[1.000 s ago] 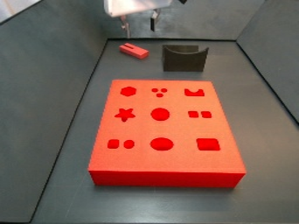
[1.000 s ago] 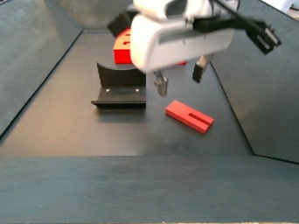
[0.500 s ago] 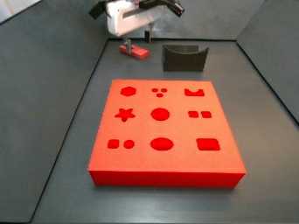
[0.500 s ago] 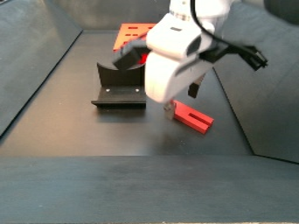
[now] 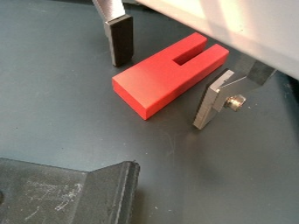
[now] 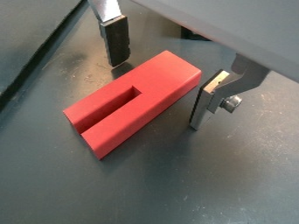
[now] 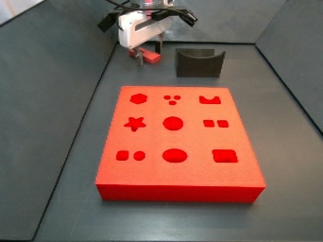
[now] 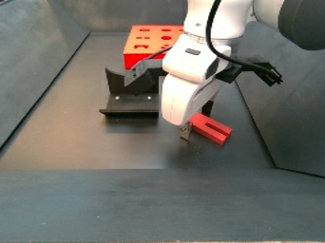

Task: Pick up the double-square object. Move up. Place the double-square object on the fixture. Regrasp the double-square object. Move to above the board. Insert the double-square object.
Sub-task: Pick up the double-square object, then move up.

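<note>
Gripper (image 5: 163,79) low over the dark grey floor, with one double-square object (image 5: 170,75), one fixture (image 8: 128,95) and one board (image 7: 178,142) in the scene. In both wrist views the small red block (image 6: 131,101) lies flat on the floor between the two fingers, one finger (image 5: 121,39) on each long side. The jaws are spread wider than the block, with a visible gap at each side, so nothing is held. The gripper (image 6: 159,77) fingers are flat silver plates with dark pads. The block is a smooth matte red oblong with a narrow slot cut in from one short end. In a side view the fixture stands just beside the gripper (image 8: 185,130), a dark L-shaped bracket on a base plate. The board (image 8: 150,37) lies beyond the fixture, a broad flat red slab with cut-out holes: star, circles, squares, hexagon.
</note>
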Available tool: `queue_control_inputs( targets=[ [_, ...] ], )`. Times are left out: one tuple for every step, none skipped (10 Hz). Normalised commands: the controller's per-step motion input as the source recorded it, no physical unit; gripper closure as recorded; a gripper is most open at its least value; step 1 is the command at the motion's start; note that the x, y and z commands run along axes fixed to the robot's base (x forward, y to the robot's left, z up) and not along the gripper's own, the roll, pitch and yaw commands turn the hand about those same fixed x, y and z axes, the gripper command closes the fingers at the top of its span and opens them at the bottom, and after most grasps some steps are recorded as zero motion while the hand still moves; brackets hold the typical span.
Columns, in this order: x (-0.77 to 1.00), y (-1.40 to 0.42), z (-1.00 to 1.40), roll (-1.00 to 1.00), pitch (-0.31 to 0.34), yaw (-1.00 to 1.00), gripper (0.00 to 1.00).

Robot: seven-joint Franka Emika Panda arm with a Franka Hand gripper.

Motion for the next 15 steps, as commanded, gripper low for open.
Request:
queue_control_inputs(
  targets=[
    [0.00, 0.00, 0.00, 0.00, 0.000, 0.00, 0.00],
    [0.00, 0.00, 0.00, 0.00, 0.000, 0.00, 1.00],
    [0.00, 0.00, 0.00, 0.00, 0.000, 0.00, 1.00],
    [0.00, 0.00, 0.00, 0.00, 0.000, 0.00, 1.00],
    [0.00, 0.00, 0.00, 0.00, 0.000, 0.00, 1.00],
    [0.00, 0.00, 0.00, 0.00, 0.000, 0.00, 1.00],
    [0.00, 0.00, 0.00, 0.00, 0.000, 0.00, 1.00],
    [0.00, 0.00, 0.00, 0.00, 0.000, 0.00, 1.00],
    [0.00, 0.00, 0.00, 0.00, 0.000, 0.00, 1.00],
    [0.00, 0.00, 0.00, 0.00, 0.000, 0.00, 1.00],
    [0.00, 0.00, 0.00, 0.00, 0.000, 0.00, 1.00],
    [0.00, 0.00, 0.00, 0.00, 0.000, 0.00, 1.00],
    [0.00, 0.00, 0.83, 0.00, 0.000, 0.00, 1.00],
    [-0.09, 0.07, 0.76, 0.01, 0.035, 0.04, 1.00],
    [-0.10, 0.06, 0.70, 0.01, 0.030, 0.03, 1.00]
  ],
)
